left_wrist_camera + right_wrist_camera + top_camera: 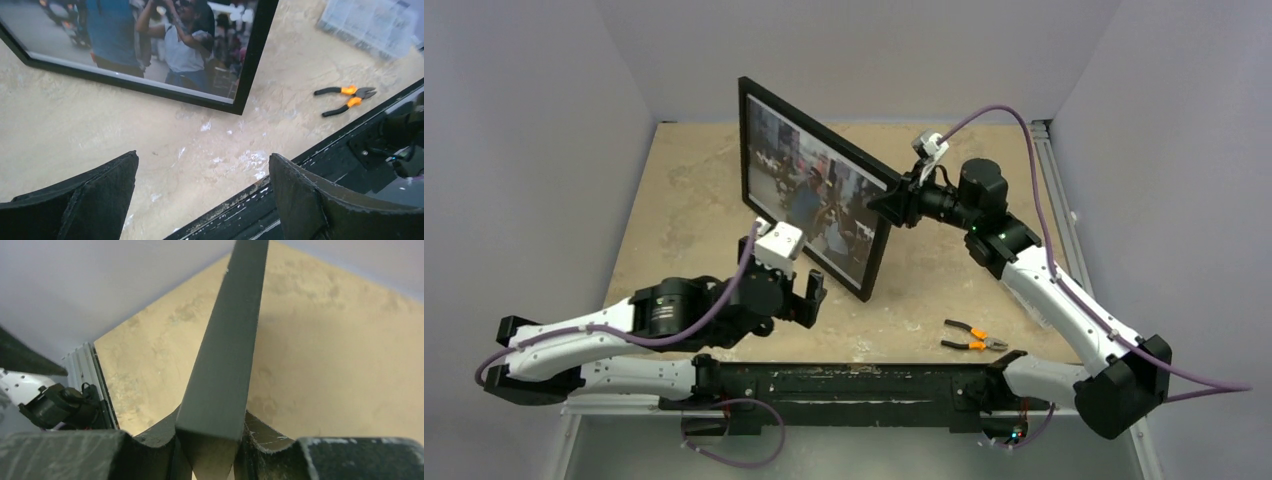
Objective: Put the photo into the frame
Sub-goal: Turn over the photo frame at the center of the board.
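The frame (pixel 882 240) stands upright on its lower edge on the tan table, black front face toward my arms. The photo (pixel 809 195), a street scene with people in blue, shows behind its pane. My right gripper (pixel 892 200) is shut on the frame's upper right corner; in the right wrist view the black rail (pixel 230 340) runs up from between the jaws of that gripper (pixel 211 420). My left gripper (pixel 809 290) hangs open just in front of the frame's lower edge, holding nothing. In the left wrist view the gripper (pixel 203 155) sits above bare table, short of the frame's corner (pixel 252 55) and the photo (pixel 150 35).
Orange-handled pliers (pixel 973 340) lie on the table near the right arm's base, seen also in the left wrist view (pixel 347 96). A black mounting bar (pixel 854 380) runs along the near edge. Grey walls close in three sides; an aluminium rail (pixel 1049 170) lines the right edge.
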Motion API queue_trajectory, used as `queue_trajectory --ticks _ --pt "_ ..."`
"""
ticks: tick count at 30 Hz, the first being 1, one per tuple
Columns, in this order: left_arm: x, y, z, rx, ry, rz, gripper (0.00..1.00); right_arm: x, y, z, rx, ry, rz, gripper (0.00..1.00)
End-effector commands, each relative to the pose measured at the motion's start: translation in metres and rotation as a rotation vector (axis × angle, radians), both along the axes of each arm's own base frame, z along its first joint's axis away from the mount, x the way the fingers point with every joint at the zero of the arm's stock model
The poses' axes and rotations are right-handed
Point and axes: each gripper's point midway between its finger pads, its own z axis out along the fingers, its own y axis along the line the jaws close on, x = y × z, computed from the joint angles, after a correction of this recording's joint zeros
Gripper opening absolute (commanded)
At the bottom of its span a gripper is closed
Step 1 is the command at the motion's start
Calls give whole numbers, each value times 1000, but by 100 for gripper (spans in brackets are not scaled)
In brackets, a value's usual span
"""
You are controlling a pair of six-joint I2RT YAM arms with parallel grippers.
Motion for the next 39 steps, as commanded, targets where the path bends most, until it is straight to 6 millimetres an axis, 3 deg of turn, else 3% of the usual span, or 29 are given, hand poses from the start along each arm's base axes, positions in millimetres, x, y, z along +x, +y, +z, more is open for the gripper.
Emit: queue_trajectory --ticks 1,8,15,20,23,29,33,39 --pt "-3 -10 -34 39 94 67 99 9 -30 -16 116 173 -110 0" --pt "0 -15 -67 95 150 128 99 27 -69 -93 69 348 -235 0" --pt "-2 -45 -111 15 326 45 98 46 -103 -184 -43 604 -332 0" --pt "7 -61 -137 18 393 21 98 50 -113 -228 -94 739 -312 0" --pt "12 -71 -149 38 419 6 98 56 -117 -247 -131 779 -334 0" --pt "20 -84 -163 62 459 -11 98 61 -126 -272 -209 807 -345 18" --pt "23 -86 -167 61 470 -10 98 61 -136 -284 -249 830 -396 36" --pt "25 -92 -176 57 490 -30 98 64 -153 -297 -311 842 -506 51"
